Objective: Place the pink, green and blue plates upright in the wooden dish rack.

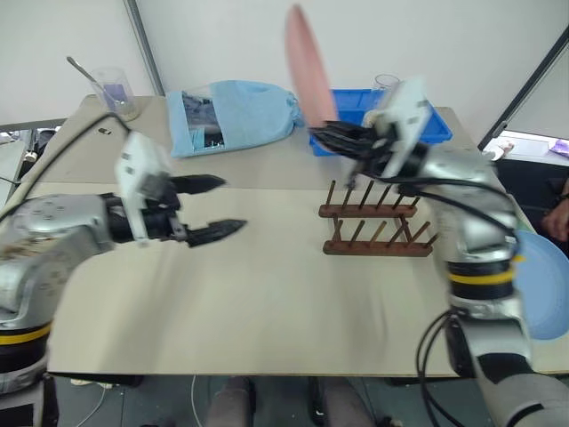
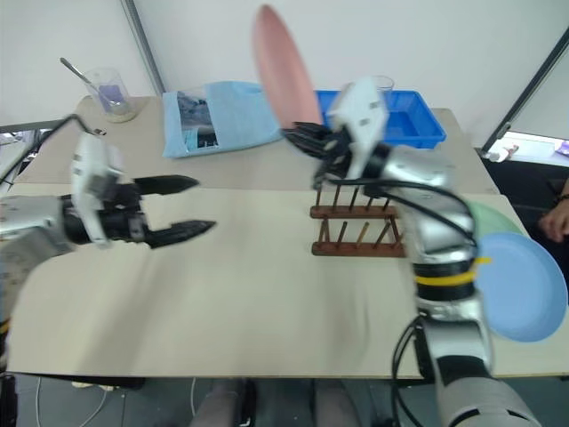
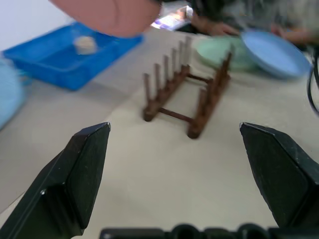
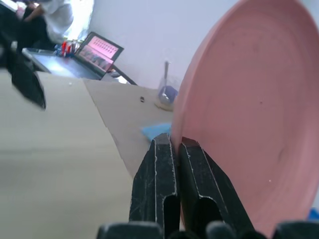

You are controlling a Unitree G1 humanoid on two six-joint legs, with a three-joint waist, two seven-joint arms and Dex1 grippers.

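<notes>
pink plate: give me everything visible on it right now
The pink plate is a plain round salmon-pink plate that looks like matte plastic, with a shallow dished face and a raised rim. It is held up in the air nearly on edge, tilted, above and just behind the wooden dish rack, touching neither rack nor table. The right pincer is shut on its lower rim, its black fingers clamped on the edge. Nothing else touches it. No cracks show, only a few small specks and a faint smudge on its face.
</notes>
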